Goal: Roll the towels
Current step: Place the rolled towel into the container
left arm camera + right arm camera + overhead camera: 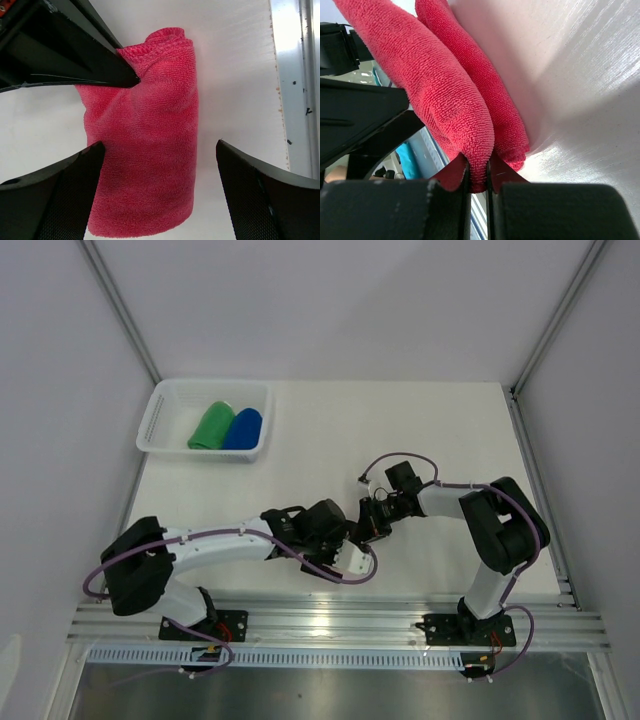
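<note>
My right gripper (477, 172) pinches the soft pink-red terry towel (150, 90) by its edge; left gripper (157, 150) hangs open over it; a careless tug could unroll it.

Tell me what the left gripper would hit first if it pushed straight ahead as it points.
Most likely the pink-red towel, lying between the open fingers of the left gripper, with the table under it.

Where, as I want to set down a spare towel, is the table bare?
Bare: the table from the basket across to the right wall, and between basket and left arm. Crowded: near centre, where left gripper and right gripper handle the pink-red towel.
</note>
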You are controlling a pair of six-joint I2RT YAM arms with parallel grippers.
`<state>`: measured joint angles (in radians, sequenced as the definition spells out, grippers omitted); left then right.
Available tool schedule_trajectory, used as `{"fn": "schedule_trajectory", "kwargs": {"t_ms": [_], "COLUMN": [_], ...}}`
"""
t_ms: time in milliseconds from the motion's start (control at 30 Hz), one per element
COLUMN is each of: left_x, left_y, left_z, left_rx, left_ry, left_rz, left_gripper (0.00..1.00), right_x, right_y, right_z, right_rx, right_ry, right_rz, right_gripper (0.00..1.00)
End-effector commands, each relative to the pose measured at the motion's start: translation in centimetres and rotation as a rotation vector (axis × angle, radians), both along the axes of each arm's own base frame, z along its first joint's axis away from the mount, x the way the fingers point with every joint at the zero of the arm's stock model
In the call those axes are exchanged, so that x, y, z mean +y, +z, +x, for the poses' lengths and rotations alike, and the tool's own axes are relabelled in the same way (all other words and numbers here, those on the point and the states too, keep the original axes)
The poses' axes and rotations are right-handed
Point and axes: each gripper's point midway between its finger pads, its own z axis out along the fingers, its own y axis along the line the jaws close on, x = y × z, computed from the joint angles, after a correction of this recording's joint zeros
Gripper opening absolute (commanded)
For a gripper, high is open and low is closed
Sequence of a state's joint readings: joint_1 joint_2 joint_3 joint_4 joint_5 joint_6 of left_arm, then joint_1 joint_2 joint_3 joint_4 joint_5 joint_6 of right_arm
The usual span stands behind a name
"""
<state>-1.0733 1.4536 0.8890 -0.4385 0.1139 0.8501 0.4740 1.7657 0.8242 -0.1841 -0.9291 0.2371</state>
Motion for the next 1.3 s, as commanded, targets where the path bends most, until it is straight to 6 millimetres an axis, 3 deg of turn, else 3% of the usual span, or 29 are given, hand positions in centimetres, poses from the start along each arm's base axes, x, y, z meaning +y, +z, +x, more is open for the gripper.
{"fn": "schedule_trajectory", "kwargs": {"t_ms": [0,167,267,400,800,900,1000,1033,1167,1267], "left_x": [-1.0,-0.7,-0.4,-0.2,0.4,0.8,1.4,1.6,3.0,3.3], "left_y": [-0.2,-1.9,-2.8,-3.0,-4.8,-4.9,-5.2,-5.4,-6.2,-6.3], "left_z": [1.5,0.8,1.5,2.6,2.9,3.3,2.5,2.3,0.3,-0.1], "left_rx": [-0.086,-0.046,-0.059,-0.068,-0.020,0.030,0.123,0.131,0.208,0.236], "left_ry": [-0.013,-0.021,0.007,0.037,0.002,0.014,0.005,-0.015,-0.056,-0.047], "left_rz": [-0.035,-0.016,-0.014,-0.026,0.027,0.048,0.069,0.079,0.132,0.145], "left_gripper": [0.94,0.95,0.96,0.96,0.98,0.94,0.88,0.84,0.73,0.60], "right_x": [0.2,0.3,0.3,0.3,0.4,0.5,0.3,0.1,-0.9,-2.1], "right_y": [-0.4,-0.2,-0.1,-0.1,0.1,0.4,0.9,1.1,2.0,3.0], "right_z": [0.6,0.8,0.7,0.5,0.3,0.4,0.6,0.9,1.9,2.8], "right_rx": [-0.024,-0.027,-0.023,-0.017,-0.022,-0.028,-0.045,-0.056,-0.077,-0.106], "right_ry": [-0.011,-0.010,0.001,0.010,0.039,0.051,0.056,0.050,0.009,-0.026], "right_rz": [-0.011,-0.016,-0.014,-0.017,0.000,0.006,0.001,-0.006,-0.029,-0.055], "right_gripper": [0.00,0.00,0.00,0.00,0.01,0.05,0.20,0.30,0.47,0.53]}}
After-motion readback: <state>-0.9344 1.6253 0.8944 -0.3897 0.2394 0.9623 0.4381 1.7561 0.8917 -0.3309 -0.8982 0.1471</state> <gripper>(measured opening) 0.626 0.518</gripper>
